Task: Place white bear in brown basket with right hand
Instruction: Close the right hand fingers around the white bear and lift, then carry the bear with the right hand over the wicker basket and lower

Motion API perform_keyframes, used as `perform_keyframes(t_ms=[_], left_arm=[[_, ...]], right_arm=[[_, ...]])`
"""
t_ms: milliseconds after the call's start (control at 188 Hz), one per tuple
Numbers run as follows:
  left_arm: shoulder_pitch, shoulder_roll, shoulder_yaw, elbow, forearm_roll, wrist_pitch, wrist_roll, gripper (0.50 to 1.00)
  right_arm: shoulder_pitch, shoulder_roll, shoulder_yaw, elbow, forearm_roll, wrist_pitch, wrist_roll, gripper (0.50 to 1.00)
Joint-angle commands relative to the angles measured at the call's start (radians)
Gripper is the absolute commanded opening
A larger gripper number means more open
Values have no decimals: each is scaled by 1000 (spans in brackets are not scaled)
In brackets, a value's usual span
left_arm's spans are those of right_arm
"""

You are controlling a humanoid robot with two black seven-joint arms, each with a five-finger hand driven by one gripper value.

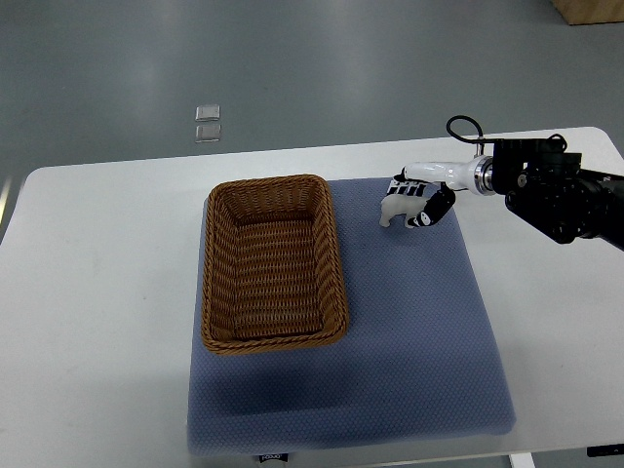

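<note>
A small white bear (pixel 398 208) stands at the far right part of the blue mat (pixel 409 322). My right hand (pixel 419 200) comes in from the right edge and its fingers are curled around the bear, which sits at or just above the mat. The brown wicker basket (pixel 216 283) lies to the left on the mat, a short gap from the bear, and shows nothing inside. The left arm does not show.
The mat lies on a white table (pixel 97 292). Two small clear squares (pixel 208 122) lie on the grey floor beyond the table's far edge. A black cable loop (pixel 463 127) rises from my right wrist.
</note>
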Motion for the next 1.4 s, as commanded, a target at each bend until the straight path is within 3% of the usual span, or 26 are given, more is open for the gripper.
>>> perform_keyframes(t_ms=[0,368,427,709,971,1392], left_arm=[[0,0,0,0,0,0,0,1000],[0,0,0,0,0,0,0,1000],[0,0,0,0,0,0,0,1000],[0,0,0,0,0,0,0,1000],[-1,0,0,0,0,0,0,1000],[-1,0,0,0,0,0,0,1000]], right_arm=[[1,1,0,0,0,1,2,641],[1,1,0,3,1,7,7,539],[3,-1,0,5,1,8,16,500],[12,-7,6,6,3,5,52,500],[110,-13,11,23,17,13,94,500],[234,7,12,213,12,10,104,500]])
